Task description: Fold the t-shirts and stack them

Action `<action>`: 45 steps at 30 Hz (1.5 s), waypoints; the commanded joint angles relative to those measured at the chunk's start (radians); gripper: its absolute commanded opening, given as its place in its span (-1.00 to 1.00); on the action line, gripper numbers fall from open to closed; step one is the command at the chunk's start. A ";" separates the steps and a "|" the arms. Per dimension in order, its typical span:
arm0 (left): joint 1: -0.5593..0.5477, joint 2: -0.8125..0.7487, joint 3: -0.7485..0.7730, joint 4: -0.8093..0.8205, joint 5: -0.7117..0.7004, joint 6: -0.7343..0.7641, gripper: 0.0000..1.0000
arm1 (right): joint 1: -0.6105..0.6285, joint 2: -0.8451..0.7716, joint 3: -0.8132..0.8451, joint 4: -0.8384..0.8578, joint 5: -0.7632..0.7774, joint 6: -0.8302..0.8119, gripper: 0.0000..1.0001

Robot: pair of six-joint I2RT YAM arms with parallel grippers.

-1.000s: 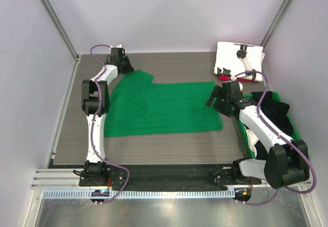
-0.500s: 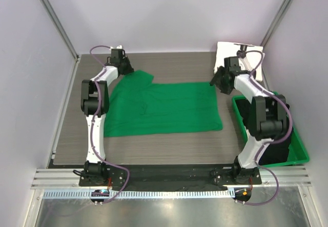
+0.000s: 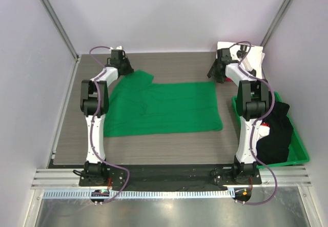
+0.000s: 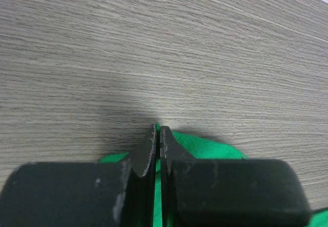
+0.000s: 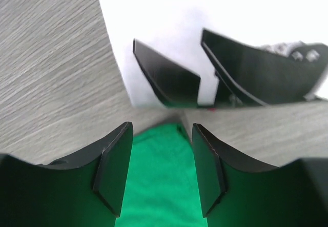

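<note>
While the left fingers (image 4: 146, 155) pinch a far corner of the green t-shirt (image 3: 164, 109), the right fingers (image 5: 113, 176) stand apart over the other. It lies spread on the tabletop (image 3: 174, 146).

Wood-grain table (image 3: 169, 145), green plastic bin (image 3: 299, 147) at right

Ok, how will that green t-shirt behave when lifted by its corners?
Probably floppy: the green t-shirt lies flat with soft creases, so its middle would likely sag. It looks thin, so probably light. Cloth pinched in the shut left gripper seems unlikely to slip.
</note>
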 commanded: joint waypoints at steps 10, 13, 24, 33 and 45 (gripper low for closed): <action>-0.003 -0.030 -0.020 -0.029 -0.035 0.014 -1.00 | 0.019 0.049 0.046 -0.024 0.060 -0.024 -0.06; -0.004 -0.032 -0.020 -0.029 -0.033 0.014 -1.00 | 0.028 0.039 0.017 -0.013 0.065 -0.018 -0.16; -0.004 -0.029 -0.016 -0.027 -0.033 0.016 -1.00 | 0.028 0.029 -0.022 0.015 0.045 -0.021 -0.85; 0.043 -0.061 0.033 -0.102 0.016 -0.044 -0.99 | 0.042 -0.037 0.065 -0.044 -0.023 -0.068 -0.98; 0.054 -0.289 -0.002 -0.206 0.033 -0.038 -1.00 | 0.089 -0.200 0.047 -0.067 -0.095 -0.102 -0.98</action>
